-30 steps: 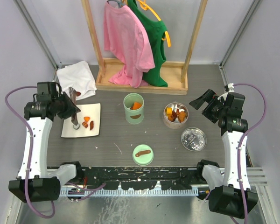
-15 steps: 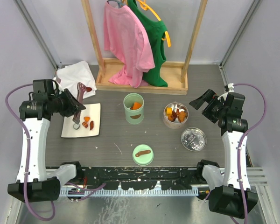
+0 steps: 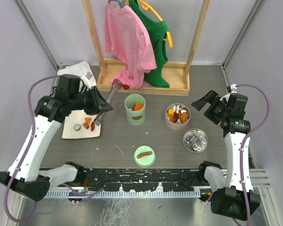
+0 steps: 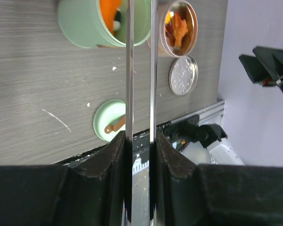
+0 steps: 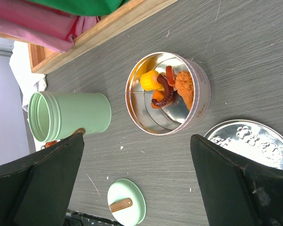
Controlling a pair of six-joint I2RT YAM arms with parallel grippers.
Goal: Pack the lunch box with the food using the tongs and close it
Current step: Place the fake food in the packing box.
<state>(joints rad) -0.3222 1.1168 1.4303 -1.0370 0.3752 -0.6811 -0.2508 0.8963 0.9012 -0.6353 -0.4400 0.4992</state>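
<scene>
On the worktop [image 3: 118, 141], the green canister [image 3: 135, 109] stands upright at the centre of the top view with orange pieces inside. To its right, the round metal tin [image 3: 177, 116] holds orange, yellow and red pieces. Its silver lid [image 3: 195, 140] lies flat just below and to the right of it. The green lid [image 3: 144, 156], with a small brown handle, lies lower centre. At the left, the white plate [image 3: 68, 132] carries the remaining food [image 3: 89, 124], a few orange and brown bits.

Our left hand [image 3: 96, 107] is clamped narrow on the tongs [image 3: 107, 99]. They slant up and to the right from the plate's right edge. A small red piece [image 3: 125, 86] sits at their far tip, above and left of the canister. In the left wrist view, the two thin arms run straight out from between the fingers [image 4: 114, 157]. Our right hand [image 3: 205, 101] is spread wide and holds nothing, to the right of the tin.
</scene>
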